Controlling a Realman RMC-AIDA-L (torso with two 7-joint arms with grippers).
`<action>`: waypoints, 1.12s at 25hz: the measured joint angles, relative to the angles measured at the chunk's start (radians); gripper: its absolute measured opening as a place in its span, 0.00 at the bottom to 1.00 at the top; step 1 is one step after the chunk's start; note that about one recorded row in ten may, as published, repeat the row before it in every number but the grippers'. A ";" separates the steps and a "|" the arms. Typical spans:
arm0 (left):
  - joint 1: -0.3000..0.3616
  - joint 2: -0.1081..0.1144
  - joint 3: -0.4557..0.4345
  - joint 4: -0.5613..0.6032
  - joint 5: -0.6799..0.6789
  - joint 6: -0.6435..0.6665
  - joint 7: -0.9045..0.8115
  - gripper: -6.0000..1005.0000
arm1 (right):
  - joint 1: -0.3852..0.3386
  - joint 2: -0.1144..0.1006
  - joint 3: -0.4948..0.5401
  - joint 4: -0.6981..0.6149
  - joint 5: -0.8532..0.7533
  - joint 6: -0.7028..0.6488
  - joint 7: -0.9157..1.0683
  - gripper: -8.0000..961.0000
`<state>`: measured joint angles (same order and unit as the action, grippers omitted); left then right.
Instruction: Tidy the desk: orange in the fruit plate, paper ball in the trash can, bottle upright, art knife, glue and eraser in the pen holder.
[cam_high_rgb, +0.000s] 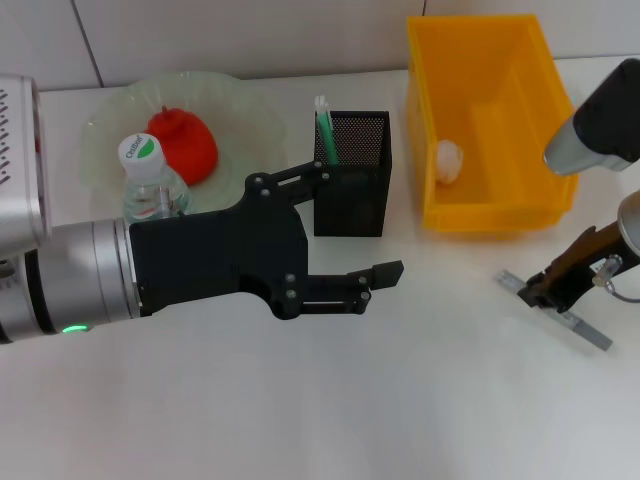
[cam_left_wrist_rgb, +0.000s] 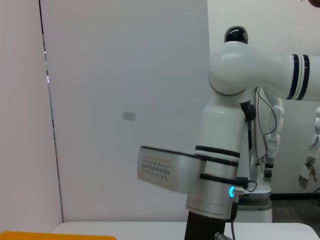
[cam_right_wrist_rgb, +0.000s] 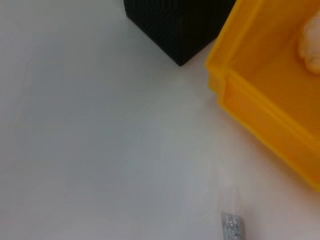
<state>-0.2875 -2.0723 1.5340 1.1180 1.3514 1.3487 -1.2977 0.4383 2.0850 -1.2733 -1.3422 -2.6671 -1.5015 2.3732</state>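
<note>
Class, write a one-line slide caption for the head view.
Right gripper at the art knife on the table; left gripper hovers before the pen holder.

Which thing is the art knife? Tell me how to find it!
Find the big yellow bin. On the white desk just in front of it, by the right tool, lies the art knife: a thin, flat grey strip, the only thing a gripper is down at.

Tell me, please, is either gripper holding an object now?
The left gripper hovers open in front of the pen holder, holding nothing. The right gripper is down at the art knife, but whether it grips it cannot be told.
</note>
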 joint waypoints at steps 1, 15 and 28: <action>0.000 0.000 0.000 0.000 0.000 0.000 0.000 0.86 | -0.005 0.001 0.000 -0.023 0.001 -0.006 0.004 0.14; 0.004 -0.002 0.000 0.000 -0.003 0.003 0.000 0.86 | -0.052 0.003 0.036 -0.352 0.152 -0.003 0.031 0.13; 0.006 -0.001 0.015 -0.024 -0.039 0.003 0.026 0.86 | -0.150 0.000 0.193 -0.311 0.812 0.188 -0.395 0.13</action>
<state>-0.2812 -2.0731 1.5491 1.0940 1.3126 1.3519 -1.2717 0.2887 2.0849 -1.0804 -1.6535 -1.8551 -1.3132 1.9781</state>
